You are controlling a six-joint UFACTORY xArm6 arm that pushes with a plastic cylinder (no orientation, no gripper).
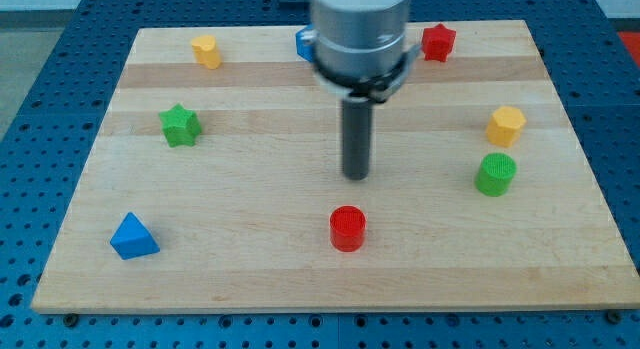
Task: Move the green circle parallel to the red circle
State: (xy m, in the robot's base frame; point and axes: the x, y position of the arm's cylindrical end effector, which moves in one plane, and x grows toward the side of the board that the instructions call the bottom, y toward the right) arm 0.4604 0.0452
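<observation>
The green circle (pixel 495 174) stands on the wooden board at the view's right, just below a yellow hexagon block (pixel 506 125). The red circle (pixel 348 229) stands near the view's bottom centre. My tip (pixel 357 176) is at the board's middle, a short way above the red circle and well to the left of the green circle. It touches no block.
A green star (pixel 180 125) is at the left, a blue triangle (pixel 133 237) at the bottom left, a yellow block (pixel 206 51) at the top left, a red star (pixel 437 42) at the top right. A blue block (pixel 303 43) is partly hidden behind the arm.
</observation>
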